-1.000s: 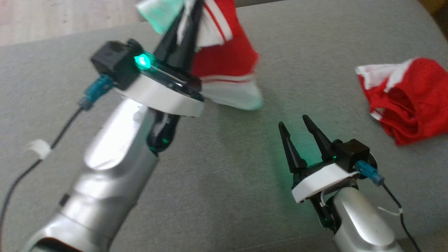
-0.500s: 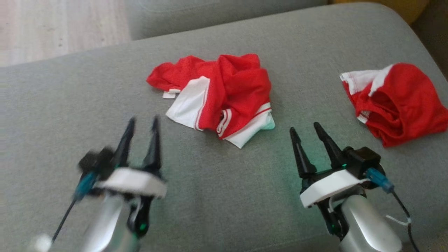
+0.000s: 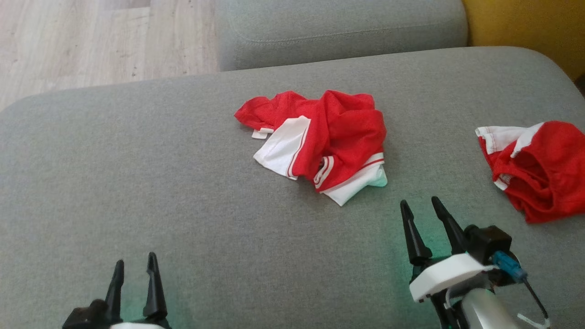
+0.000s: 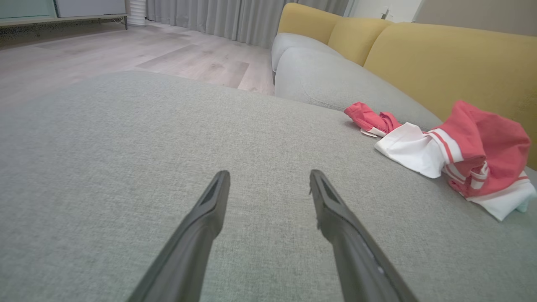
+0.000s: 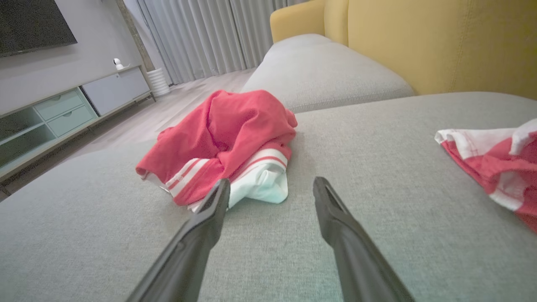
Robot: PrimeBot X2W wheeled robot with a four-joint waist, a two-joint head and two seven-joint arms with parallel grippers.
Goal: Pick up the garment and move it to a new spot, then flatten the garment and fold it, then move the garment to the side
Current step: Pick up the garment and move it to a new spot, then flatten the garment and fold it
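Red mesh jersey shirt (image 3: 320, 141) with white striped sleeves, crumpled on the grey fabric sofa seat (image 3: 183, 192), nearer its far edge. At the near edge, left gripper (image 3: 135, 259) and right gripper (image 3: 419, 201), fingers spread, empty. Looks like flattening next: calls for pinching two opposite hems and pulling apart.
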